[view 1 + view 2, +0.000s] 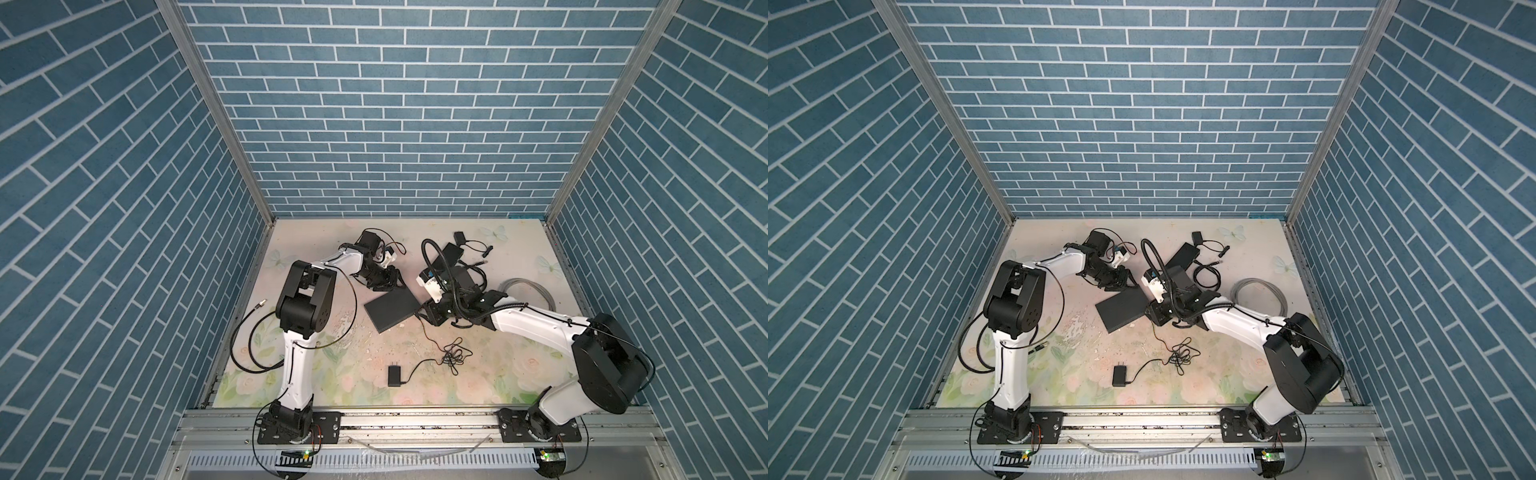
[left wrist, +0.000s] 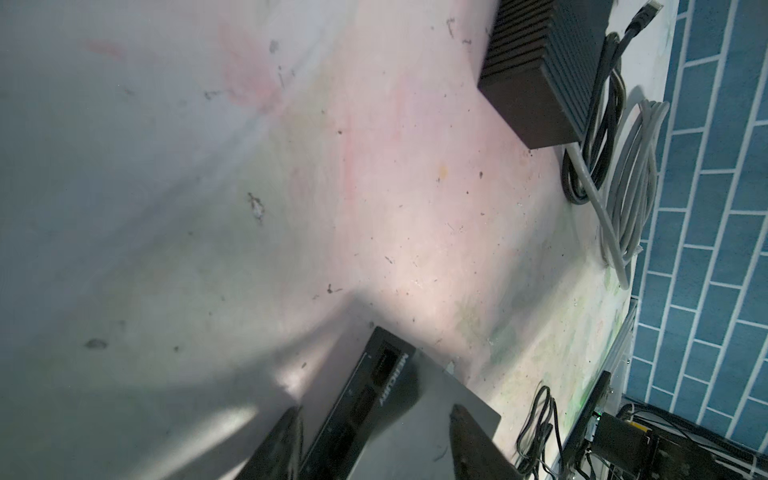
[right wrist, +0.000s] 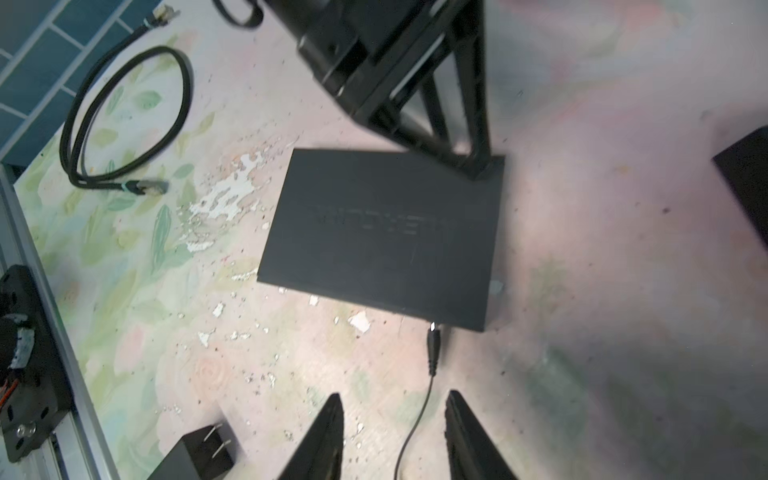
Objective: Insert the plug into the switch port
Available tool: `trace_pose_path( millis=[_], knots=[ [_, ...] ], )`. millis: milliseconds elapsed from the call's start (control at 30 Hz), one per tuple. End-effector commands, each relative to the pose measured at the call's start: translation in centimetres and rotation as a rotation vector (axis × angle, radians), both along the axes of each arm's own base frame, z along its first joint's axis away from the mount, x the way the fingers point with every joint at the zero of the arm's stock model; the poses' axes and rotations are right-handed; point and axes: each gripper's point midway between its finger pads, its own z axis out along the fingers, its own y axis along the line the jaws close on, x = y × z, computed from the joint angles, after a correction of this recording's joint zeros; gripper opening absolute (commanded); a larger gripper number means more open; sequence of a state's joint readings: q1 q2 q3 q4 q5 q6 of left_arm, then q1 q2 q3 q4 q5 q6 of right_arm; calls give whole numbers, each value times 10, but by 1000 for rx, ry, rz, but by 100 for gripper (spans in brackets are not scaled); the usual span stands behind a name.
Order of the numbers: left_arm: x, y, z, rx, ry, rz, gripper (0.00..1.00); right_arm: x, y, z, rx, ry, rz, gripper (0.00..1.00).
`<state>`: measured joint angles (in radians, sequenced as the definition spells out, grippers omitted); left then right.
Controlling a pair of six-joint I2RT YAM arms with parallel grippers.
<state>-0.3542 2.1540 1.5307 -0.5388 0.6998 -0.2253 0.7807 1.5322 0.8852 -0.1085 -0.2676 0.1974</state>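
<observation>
Right gripper (image 3: 395,395) open, empty; small black barrel plug (image 3: 433,347) lies ahead, tip at edge of flat black rectangular switch (image 3: 382,237). I see left gripper (image 2: 376,409) spread, straddling the switch's corner.

The word MERCURY is being shown in pale letters on the front edge of the black switch (image 2: 374,386). Bigger letters on its top (image 3: 382,237) are being blurred.
</observation>
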Motion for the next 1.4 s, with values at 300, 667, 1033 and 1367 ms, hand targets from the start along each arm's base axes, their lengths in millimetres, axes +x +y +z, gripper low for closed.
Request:
trace_pose_path(
  millis=[300, 667, 1033, 1367],
  knots=[
    [-8, -8, 9, 4, -23, -11, 58, 0, -10, -47, -119, -5, -68, 33],
    [-12, -6, 7, 8, -20, -8, 58, 14, 4, -69, -137, -6, -68, 28],
    [-30, -8, 6, 3, 9, -12, 58, 22, 10, -74, -135, -18, -95, 3],
    [-60, -28, -19, -34, 75, -130, 56, 34, 26, -63, -108, -110, -34, 0]
  ],
)
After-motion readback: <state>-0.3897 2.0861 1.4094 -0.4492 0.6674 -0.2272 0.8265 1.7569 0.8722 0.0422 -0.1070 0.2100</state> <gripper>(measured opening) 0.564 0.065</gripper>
